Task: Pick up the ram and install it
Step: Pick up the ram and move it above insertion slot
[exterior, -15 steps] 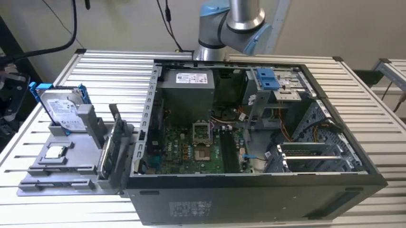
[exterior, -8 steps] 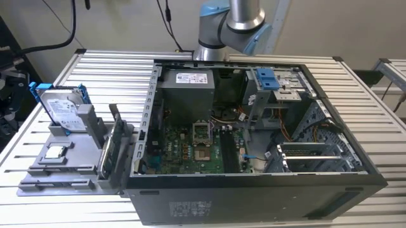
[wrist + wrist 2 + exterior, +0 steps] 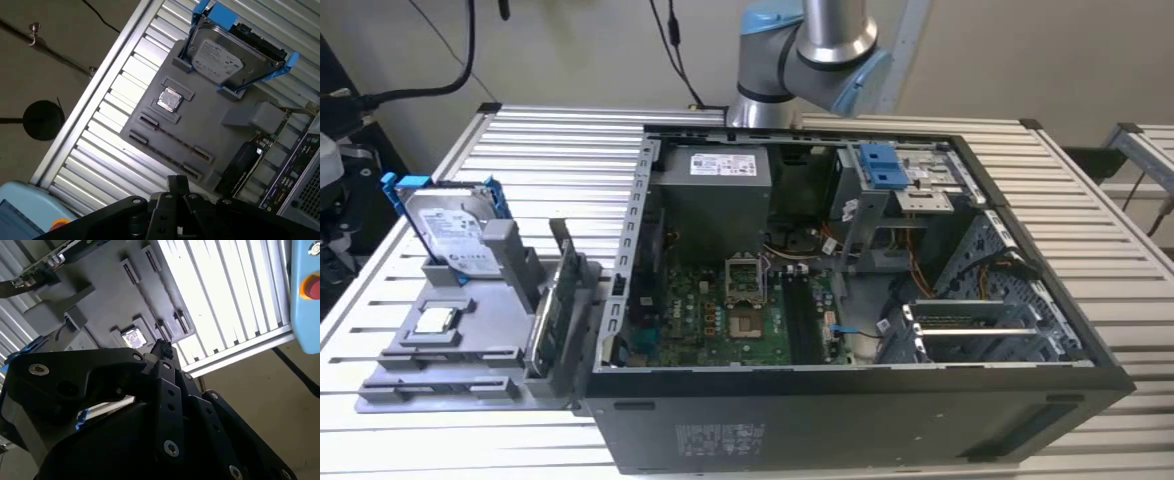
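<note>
The ram [image 3: 176,140] appears as a thin dark strip standing on edge between two end clips on the grey fixture plate [image 3: 210,135]. My gripper [image 3: 177,184] hangs high above the plate's near edge, well apart from the ram. Its black fingertips [image 3: 162,349] are pressed together with nothing between them. In the exterior view the arm's base and shoulder stand behind the open computer case [image 3: 854,280]. The green motherboard [image 3: 720,315] lies on the case floor.
On the fixture plate [image 3: 467,340] a silver hard drive in a blue bracket [image 3: 225,55] stands upright, a square processor chip [image 3: 169,100] lies flat, and a dark upright card [image 3: 245,160] stands near the case. A blue pendant [image 3: 305,290] lies beyond the slatted table's edge.
</note>
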Robot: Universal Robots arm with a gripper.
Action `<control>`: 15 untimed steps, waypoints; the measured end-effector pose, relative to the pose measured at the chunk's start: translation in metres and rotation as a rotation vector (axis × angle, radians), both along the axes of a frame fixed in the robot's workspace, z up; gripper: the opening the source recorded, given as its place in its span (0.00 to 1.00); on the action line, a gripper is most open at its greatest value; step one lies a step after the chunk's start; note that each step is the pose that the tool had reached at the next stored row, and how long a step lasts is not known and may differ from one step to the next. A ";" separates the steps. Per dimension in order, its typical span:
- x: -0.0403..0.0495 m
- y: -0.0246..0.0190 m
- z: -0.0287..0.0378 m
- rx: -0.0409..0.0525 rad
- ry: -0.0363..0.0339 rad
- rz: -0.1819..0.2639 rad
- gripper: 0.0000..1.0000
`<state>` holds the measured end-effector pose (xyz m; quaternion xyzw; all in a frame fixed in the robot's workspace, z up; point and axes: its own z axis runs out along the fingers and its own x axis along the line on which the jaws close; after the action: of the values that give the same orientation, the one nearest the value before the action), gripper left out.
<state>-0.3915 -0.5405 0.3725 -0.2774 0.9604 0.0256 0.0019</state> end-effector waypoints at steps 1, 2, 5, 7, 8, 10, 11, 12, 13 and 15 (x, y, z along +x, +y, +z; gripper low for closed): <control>0.0000 0.0000 0.0000 0.0000 0.0000 0.015 0.11; 0.0000 0.0000 0.0000 0.0000 0.0000 0.031 0.11; 0.0000 0.0000 0.0000 0.0001 -0.0001 0.078 0.11; 0.0000 0.0000 0.0000 0.0000 0.0000 0.112 0.11; 0.0000 0.0000 0.0000 0.0000 0.0000 0.129 0.11; 0.0000 0.0000 0.0000 0.0000 0.0000 0.159 0.11; 0.0000 0.0000 0.0000 0.0001 -0.0001 0.173 0.11; 0.0000 0.0000 0.0000 0.0000 0.0000 0.185 0.11; 0.0000 0.0000 0.0000 0.0000 0.0000 0.194 0.11; 0.0000 0.0000 0.0000 0.0000 0.0000 0.195 0.11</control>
<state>-0.3916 -0.5405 0.3725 -0.3697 0.9288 0.0257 -0.0006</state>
